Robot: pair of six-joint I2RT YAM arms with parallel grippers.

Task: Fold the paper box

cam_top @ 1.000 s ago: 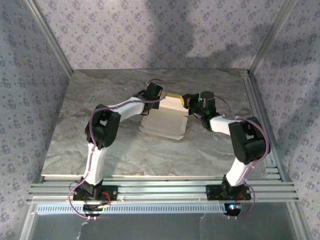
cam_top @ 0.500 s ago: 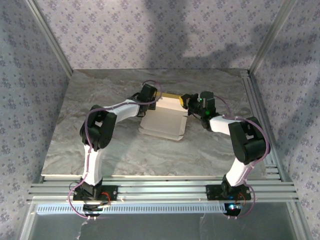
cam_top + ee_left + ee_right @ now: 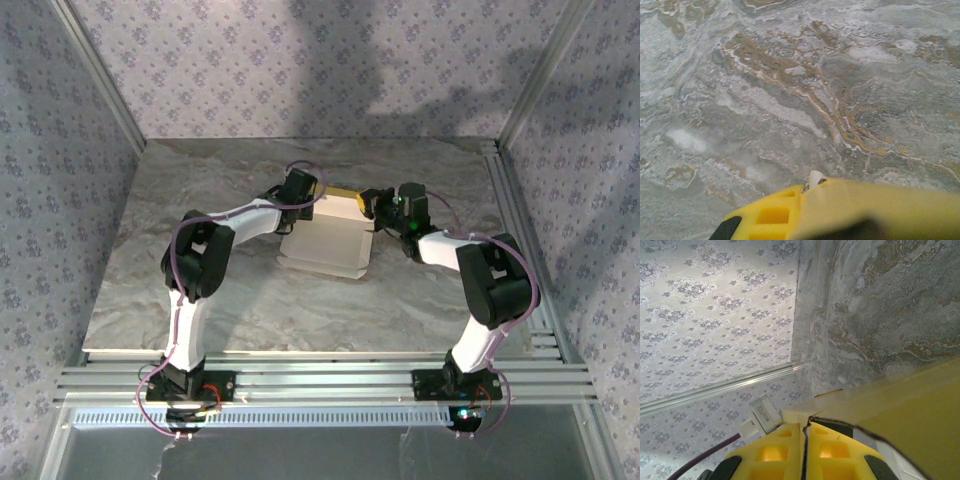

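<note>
Near the back middle of the table (image 3: 200,260): box (image 3: 325,240), flat, white side up, yellow strip along the far edge. At its back left corner, left gripper (image 3: 312,195), touching; nearly closed. At its back right corner, right gripper (image 3: 372,203), fingers (image 3: 772,450) squeezed tight on a yellow flap.

Top view: soft, even overhead light, moderately bright. Broad dim shadows on back wall (image 3: 400,60), fainter ones on table (image 3: 200,290). Left wrist view: table sharp, near paper box (image 3: 880,210) blurred. Right wrist view: paper box (image 3: 925,410) soft, wallpaper (image 3: 715,315) crisp.
</note>
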